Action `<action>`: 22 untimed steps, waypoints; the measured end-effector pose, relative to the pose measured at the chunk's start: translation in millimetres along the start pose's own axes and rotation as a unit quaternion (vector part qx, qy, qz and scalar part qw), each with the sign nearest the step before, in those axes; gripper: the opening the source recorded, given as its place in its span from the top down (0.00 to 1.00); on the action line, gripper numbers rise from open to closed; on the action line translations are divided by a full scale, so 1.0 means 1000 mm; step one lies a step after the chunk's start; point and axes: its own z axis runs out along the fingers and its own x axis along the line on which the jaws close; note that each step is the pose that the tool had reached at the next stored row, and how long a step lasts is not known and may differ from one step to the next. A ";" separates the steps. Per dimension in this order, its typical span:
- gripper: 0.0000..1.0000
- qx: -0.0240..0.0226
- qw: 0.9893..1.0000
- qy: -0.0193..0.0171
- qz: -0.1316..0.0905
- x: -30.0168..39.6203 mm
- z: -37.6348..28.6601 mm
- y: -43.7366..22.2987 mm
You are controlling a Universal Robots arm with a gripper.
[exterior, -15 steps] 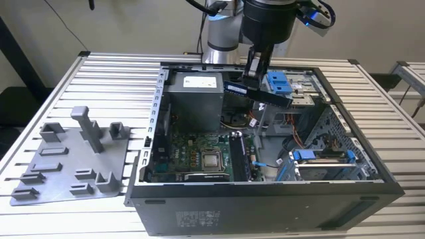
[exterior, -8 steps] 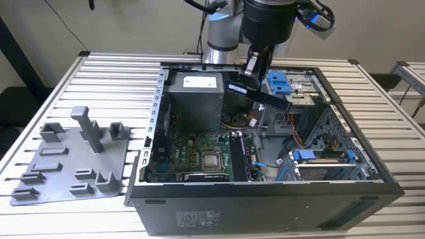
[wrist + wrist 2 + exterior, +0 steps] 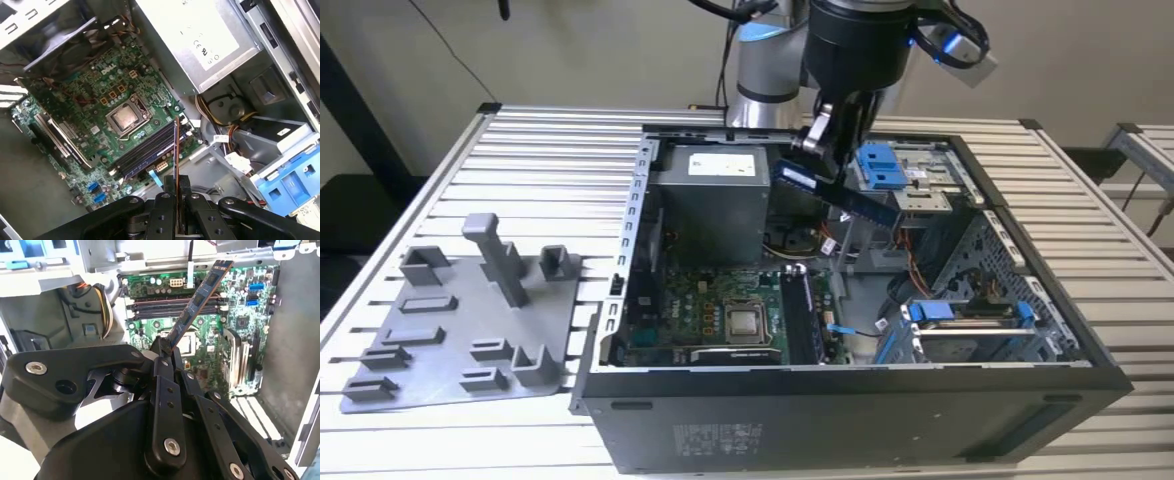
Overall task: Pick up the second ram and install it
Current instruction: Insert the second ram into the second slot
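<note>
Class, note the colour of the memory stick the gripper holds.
The second ram is dark blue with black chips, clearest in the second wrist view.

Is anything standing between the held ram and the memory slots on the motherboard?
Nothing visible does. The gripper is shut on the second ram, and in both wrist views the space down to the memory slots looks free.

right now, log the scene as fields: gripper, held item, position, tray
gripper: black two-finger gripper, shut
held: slim dark blue memory stick, gripped at one end, tilted
position: above the open black computer case, clear of the large green motherboard
tray: grey plastic tray with upright posts, outside the case, exterior view's left
</note>
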 end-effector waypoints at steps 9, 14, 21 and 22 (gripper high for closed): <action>0.86 0.004 0.998 0.002 0.070 0.0000 0.0010 0.0000; 0.86 0.006 0.994 0.003 0.108 0.0001 0.0015 0.0000; 0.86 0.008 0.990 0.004 0.141 -0.0005 0.0020 -0.0008; 0.86 0.008 0.990 0.004 0.142 -0.0006 0.0020 -0.0009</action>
